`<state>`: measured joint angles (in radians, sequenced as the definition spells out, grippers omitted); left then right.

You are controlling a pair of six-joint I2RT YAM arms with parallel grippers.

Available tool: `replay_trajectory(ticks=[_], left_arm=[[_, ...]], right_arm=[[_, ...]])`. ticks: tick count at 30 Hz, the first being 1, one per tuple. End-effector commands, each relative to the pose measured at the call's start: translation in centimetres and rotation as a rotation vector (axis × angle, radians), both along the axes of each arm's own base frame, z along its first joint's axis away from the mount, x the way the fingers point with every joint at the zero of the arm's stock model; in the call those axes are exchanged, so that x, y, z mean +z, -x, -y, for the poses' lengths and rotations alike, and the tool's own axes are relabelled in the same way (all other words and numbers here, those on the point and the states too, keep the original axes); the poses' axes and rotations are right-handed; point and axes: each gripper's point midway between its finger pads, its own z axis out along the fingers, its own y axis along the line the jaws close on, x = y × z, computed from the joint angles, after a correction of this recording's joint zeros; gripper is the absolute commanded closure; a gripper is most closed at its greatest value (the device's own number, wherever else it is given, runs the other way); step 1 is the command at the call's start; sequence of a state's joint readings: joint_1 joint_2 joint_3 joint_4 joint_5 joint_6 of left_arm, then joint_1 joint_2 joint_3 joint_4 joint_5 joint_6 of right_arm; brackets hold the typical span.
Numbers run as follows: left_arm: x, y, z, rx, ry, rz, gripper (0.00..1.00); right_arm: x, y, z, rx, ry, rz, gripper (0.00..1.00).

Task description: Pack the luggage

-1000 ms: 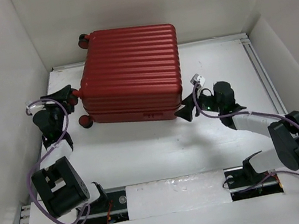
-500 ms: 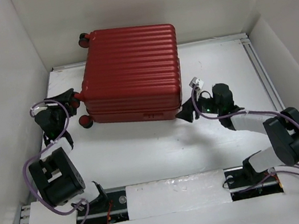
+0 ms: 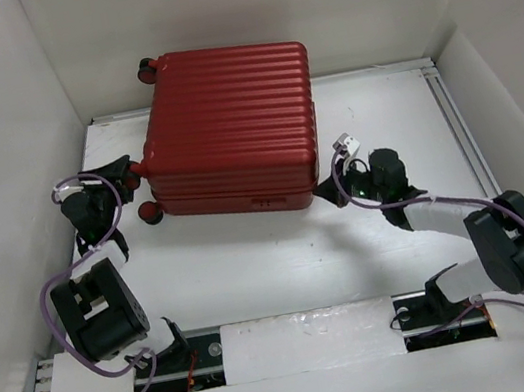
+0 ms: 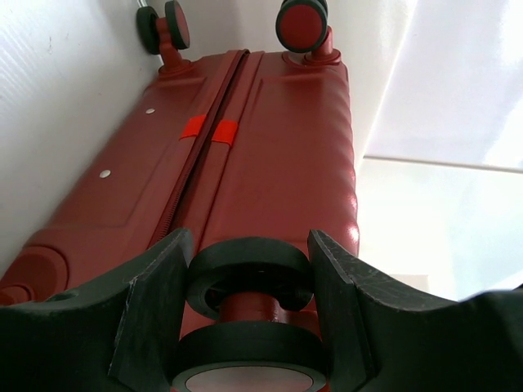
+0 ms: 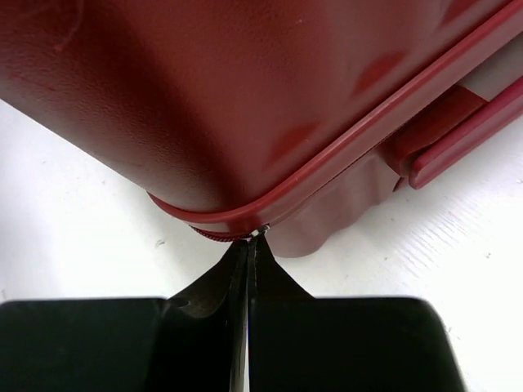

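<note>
While the luggage [image 3: 230,130] lies flat and closed on the table [image 3: 255,268], the overhead view shows it bracketed. It sits just right of the left gripper [image 3: 122,176] and just left of the right gripper [image 3: 326,191]. Its long axis runs from one to the other, wheels at the left gripper's end.

Over to the left wrist: a black wheel [image 4: 249,273] sits squarely between the fingers, both touching it. Clamped on, by the look of it, with the shell stretching straight ahead.

Right wrist now: fingers pressed together, tips right at the shell's rounded corner, on the seam [image 5: 368,143] directly ahead. A tiny glint there, too small to name.

My read: the right arm is nearer that seam, so any unzipping starts there.
</note>
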<state>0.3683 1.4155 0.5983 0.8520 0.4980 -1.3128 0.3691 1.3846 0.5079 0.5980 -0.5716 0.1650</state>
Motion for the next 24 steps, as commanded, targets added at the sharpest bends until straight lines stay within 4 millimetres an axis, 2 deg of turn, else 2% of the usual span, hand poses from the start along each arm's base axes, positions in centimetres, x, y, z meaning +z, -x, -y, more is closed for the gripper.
replay_trajectory(ticks=[1, 2, 3, 4, 5, 6, 7, 8, 9, 10, 11, 12, 13, 14, 16, 17, 18, 19, 20, 21, 22, 23, 24], left_arm=[[3.6, 0.3, 2.0, -0.082, -0.069, 0.112, 1.00], [3.6, 0.2, 1.8, -0.073, -0.069, 0.111, 1.00], [2.5, 0.6, 2.0, -0.073, -0.059, 0.086, 1.00], [2.0, 0.8, 2.0, -0.073, -0.057, 0.080, 1.00], [2.2, 1.0, 2.4, -0.072, -0.052, 0.108, 1.00], [1.2, 1.5, 3.0, -0.077, -0.021, 0.095, 1.00], [1.1, 1.6, 3.6, -0.088, -0.013, 0.099, 1.00], [1.2, 1.7, 4.7, -0.108, -0.016, 0.112, 1.00], [1.2, 1.8, 5.2, -0.114, -0.004, 0.116, 1.00], [1.1, 2.0, 6.0, -0.132, 0.005, 0.118, 1.00], [1.7, 2.2, 6.7, -0.149, 0.015, 0.136, 1.00], [1.8, 2.4, 7.8, -0.171, 0.023, 0.146, 1.00], [2.4, 2.6, 8.3, -0.183, 0.018, 0.167, 1.00], [2.1, 2.9, 8.8, -0.194, 0.033, 0.160, 1.00], [3.2, 3.5, 9.2, -0.205, 0.037, 0.198, 1.00], [3.3, 4.1, 9.5, -0.219, 0.035, 0.204, 1.00], [2.7, 4.3, 9.5, -0.218, 0.038, 0.191, 1.00], [3.6, 4.7, 9.8, -0.233, 0.031, 0.216, 1.00], [3.5, 5.1, 9.9, -0.233, 0.031, 0.216, 1.00], [3.3, 5.5, 10.5, -0.248, 0.034, 0.209, 1.00], [4.0, 6.0, 11.6, -0.279, 0.033, 0.226, 1.00], [4.0, 6.5, 12.4, -0.300, 0.026, 0.231, 1.00], [4.4, 6.8, 13.1, -0.314, 0.026, 0.243, 1.00]], right_arm=[[5.8, -1.0, -1.2, -0.055, -0.086, 0.180, 1.00], [6.3, -0.3, -2.0, -0.035, -0.098, 0.183, 1.00], [6.1, 0.1, -2.3, -0.040, -0.089, 0.169, 1.00], [7.4, 0.8, -2.7, -0.039, -0.097, 0.187, 1.00], [6.7, 2.7, -4.2, 0.001, -0.082, 0.143, 1.00], [6.8, 3.1, -4.4, -0.032, -0.078, 0.130, 1.00], [7.6, 4.2, -5.2, -0.021, -0.098, 0.126, 1.00], [8.1, 5.1, -6.3, -0.008, -0.128, 0.100, 1.00], [7.8, 7.4, -8.1, 0.048, -0.135, 0.067, 1.00], [8.5, 7.6, -8.8, 0.021, -0.156, 0.059, 1.00], [7.8, 8.2, -9.8, 0.028, -0.154, 0.024, 1.00], [7.7, 10.1, -11.6, 0.065, -0.169, -0.017, 1.00], [8.2, 9.9, -12.3, 0.025, -0.181, -0.022, 1.00], [7.3, 10.3, -13.2, 0.026, -0.165, -0.042, 1.00], [8.1, 11.1, -14.3, 0.041, -0.184, -0.041, 1.00], [8.1, 10.4, -14.0, 0.001, -0.183, -0.033, 1.00], [9.0, 10.1, -13.6, -0.028, -0.202, -0.017, 1.00], [8.8, 8.9, -12.3, -0.078, -0.182, -0.022, 1.00], [9.1, 8.3, -11.4, -0.103, -0.182, -0.020, 1.00], [9.6, 7.5, -10.4, -0.130, -0.186, -0.015, 1.00], [11.1, 7.0, -9.2, -0.147, -0.207, 0.012, 1.00], [11.0, 5.3, -7.2, -0.200, -0.187, 0.016, 1.00], [12.1, 4.8, -6.6, -0.195, -0.196, 0.030, 1.00]])
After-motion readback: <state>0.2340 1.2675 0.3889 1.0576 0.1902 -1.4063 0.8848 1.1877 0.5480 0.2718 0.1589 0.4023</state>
